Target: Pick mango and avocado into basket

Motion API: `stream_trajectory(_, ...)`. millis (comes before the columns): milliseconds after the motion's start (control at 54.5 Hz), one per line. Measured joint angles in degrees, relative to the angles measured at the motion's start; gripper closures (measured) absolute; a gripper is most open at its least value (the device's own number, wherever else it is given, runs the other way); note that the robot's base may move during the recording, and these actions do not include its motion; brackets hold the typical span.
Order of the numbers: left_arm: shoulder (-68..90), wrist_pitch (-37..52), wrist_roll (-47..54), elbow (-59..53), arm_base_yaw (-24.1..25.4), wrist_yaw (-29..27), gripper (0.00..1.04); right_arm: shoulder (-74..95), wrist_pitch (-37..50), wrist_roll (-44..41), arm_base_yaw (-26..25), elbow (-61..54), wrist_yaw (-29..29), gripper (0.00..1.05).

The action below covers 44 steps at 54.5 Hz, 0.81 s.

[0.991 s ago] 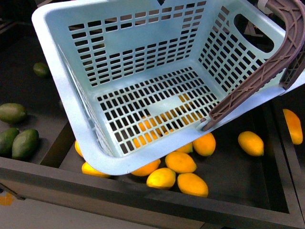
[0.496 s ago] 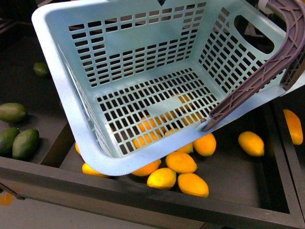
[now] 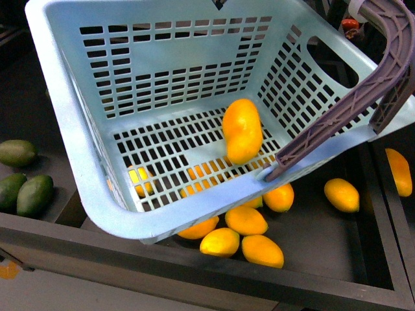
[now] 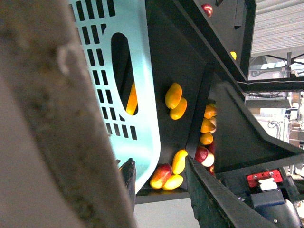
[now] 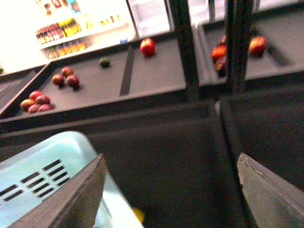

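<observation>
The mango [image 3: 242,129] is in the tilted basket [image 3: 71,123], by its near wall. The right gripper [image 5: 171,164] gapes empty. The avocado [image 3: 34,194] lies in the bin's [image 3: 194,267] left compartment, slanting away, nearer the left gripper [image 4: 159,164], whose grip I cannot tell.

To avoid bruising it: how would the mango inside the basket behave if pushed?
The mango looks smooth and oval, so it would probably roll across the slotted floor of the basket. Its glossy skin may be slippery to grip. It appears firm, not floppy.
</observation>
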Motion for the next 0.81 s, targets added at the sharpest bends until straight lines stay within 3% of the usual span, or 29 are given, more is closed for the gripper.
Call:
stream_trajectory(128,0.04,0.0,0.22,0.0,0.2,-0.07,0.72,-7.34,10.49,-10.21,-0.07,-11.32,-0.04,0.53)
stream_trajectory(422,0.04,0.0,0.09,0.0,0.11,0.33,0.72,-18.25,12.0,-12.9,0.2,-25.03,-0.17,1.03)
stream_trajectory(808,0.04,0.0,0.46,0.0,0.11,0.0,0.72,-31.15,11.15,-13.18,0.2,-37.57,-0.2,1.02)
